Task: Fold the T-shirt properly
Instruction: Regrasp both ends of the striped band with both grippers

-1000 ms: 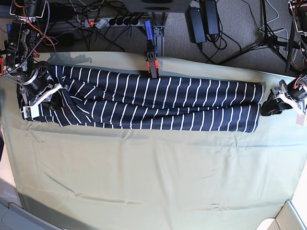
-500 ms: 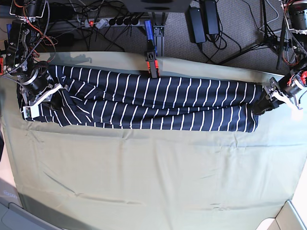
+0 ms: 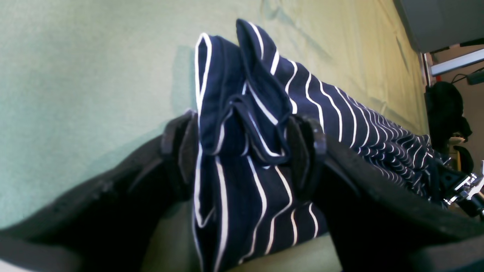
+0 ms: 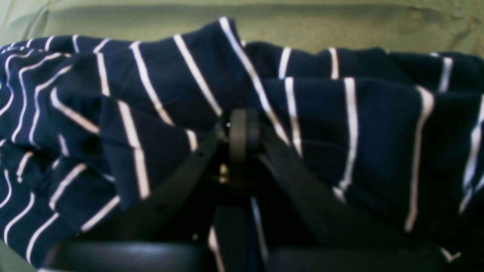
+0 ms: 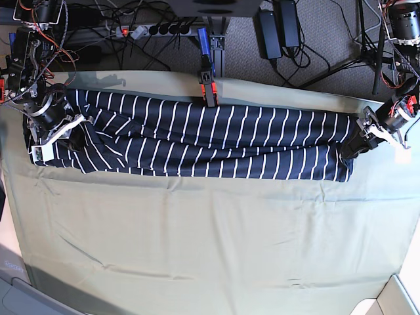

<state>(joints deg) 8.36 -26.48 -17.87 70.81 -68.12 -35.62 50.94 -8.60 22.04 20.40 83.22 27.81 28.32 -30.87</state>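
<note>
Left pincer (image 5: pixel 350 146) has moved inward, now part open around the T-shirt (image 5: pixel 197 134).

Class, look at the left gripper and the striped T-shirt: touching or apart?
Touching. The left wrist view shows the left gripper part open around a bunched fold of T-shirt, cloth between the pads.

I see the T-shirt (image 5: pixel 197 141) navy blue with thin white stripes; table cloth (image 5: pixel 210 243) plain pale green; clamp (image 5: pixel 208 88) orange and black.

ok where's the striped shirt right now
In the base view the T-shirt stretches across the far half of the green cloth, below the orange clamp, with an end effector at each end.
</note>
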